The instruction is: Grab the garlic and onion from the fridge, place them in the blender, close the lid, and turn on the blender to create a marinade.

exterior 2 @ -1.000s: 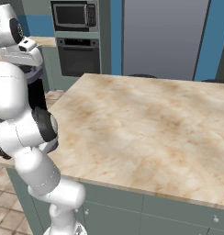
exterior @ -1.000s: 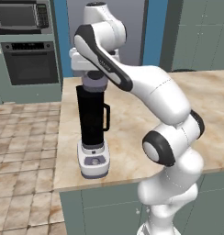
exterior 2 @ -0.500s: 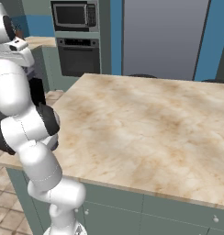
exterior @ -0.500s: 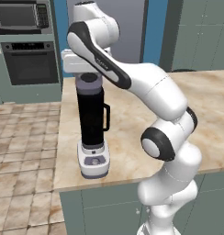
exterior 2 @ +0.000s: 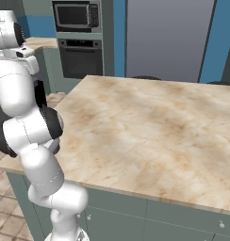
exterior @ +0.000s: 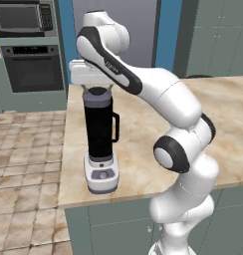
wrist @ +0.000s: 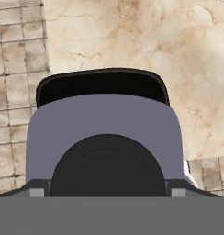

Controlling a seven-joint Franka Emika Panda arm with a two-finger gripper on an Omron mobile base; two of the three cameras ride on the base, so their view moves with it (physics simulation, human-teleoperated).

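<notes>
Most of the job looks finished, judging by how things lie: the lid (exterior: 97,92) is held just above the blender (exterior: 100,140), which stands near the front left corner of the counter (exterior: 143,144), close to its left edge. The gripper (exterior: 97,89) hangs right over that lid with its jaws spread wide either side of it, gripping it by the knob as far as I can tell. What seems left is lowering the lid into place and pressing a button on the base to start it.
</notes>
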